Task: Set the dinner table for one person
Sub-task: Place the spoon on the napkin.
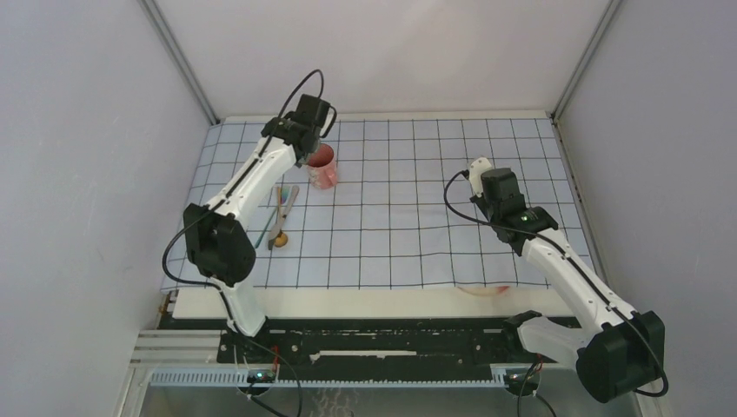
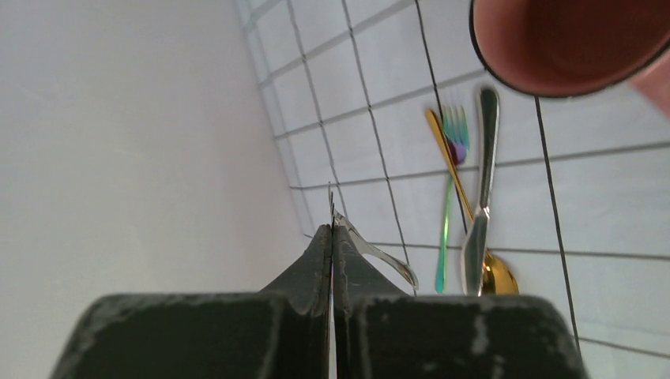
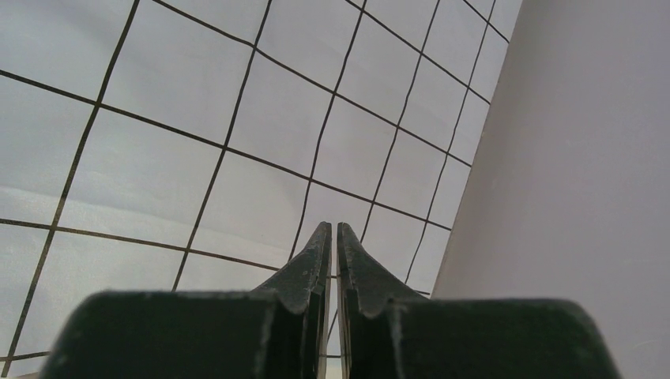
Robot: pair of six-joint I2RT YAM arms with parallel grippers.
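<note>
The dinner table (image 1: 365, 302) shows as a cream-white strip in front of a pale-blue gridded cloth (image 1: 417, 208). A red cup (image 1: 322, 165) (image 2: 569, 39) stands on the cloth at the back left. My left gripper (image 1: 311, 130) (image 2: 332, 233) hovers beside it, shut, with a thin clear sliver poking out at its tips. A silver knife (image 2: 480, 197), a green iridescent fork (image 2: 445, 229) and a gold spoon (image 2: 494, 272) lie together (image 1: 282, 217) nearer the front. My right gripper (image 1: 480, 169) (image 3: 333, 229) hangs over bare cloth at the right, its jaws almost touching with nothing between them.
Grey walls (image 1: 87, 174) close in the table on the left, right and back. A faint pink-orange smear (image 1: 482, 291) lies at the cloth's front edge on the right. In the right wrist view the right wall (image 3: 577, 158) is close by.
</note>
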